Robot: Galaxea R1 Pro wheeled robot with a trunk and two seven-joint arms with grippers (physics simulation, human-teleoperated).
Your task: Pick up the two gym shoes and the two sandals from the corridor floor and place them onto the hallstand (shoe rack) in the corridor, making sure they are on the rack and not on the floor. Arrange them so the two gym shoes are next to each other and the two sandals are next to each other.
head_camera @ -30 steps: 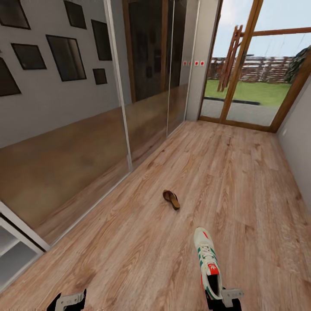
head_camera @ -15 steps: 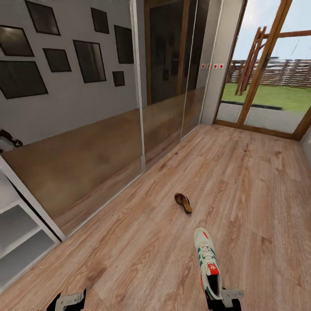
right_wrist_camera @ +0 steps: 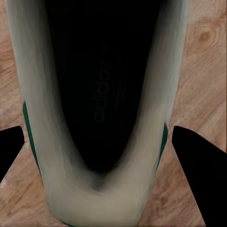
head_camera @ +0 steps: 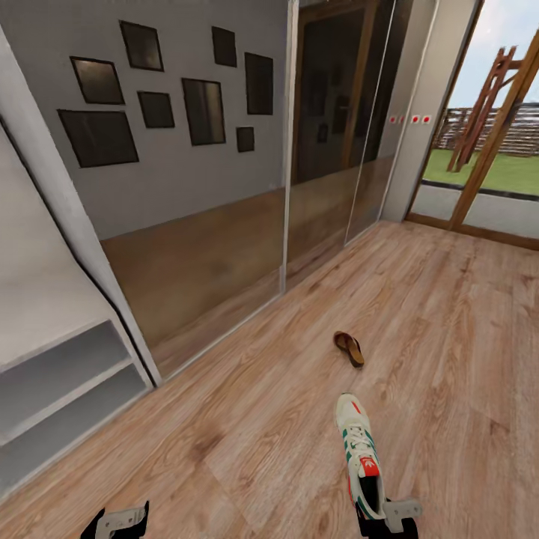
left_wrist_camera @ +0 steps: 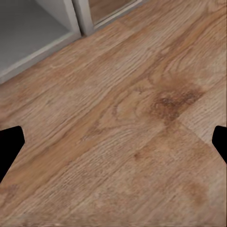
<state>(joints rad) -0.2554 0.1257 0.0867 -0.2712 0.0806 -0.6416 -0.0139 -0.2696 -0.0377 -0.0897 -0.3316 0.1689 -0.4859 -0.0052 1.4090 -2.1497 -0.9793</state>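
Gym shoe (head_camera: pixel 361 464) heel in right gripper (head_camera: pixel 389 516).

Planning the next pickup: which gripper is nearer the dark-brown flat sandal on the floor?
Right. The right gripper, holding the white green-striped sneaker, sits almost straight behind the sandal; the left gripper is far to the side.

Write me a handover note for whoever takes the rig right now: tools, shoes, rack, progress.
Right tool: shut on a sneaker at its heel, toe pointing ahead over the floor.
Left tool: open, nothing in it.
One sandal lies on the floor ahead, apart from the sneaker.
Shoe rack stands ahead at the left; the shelves in view hold no shoes.
Done: one sneaker picked up.
Left: put it on the rack, fetch the sandal, find the other two shoes, pair them.
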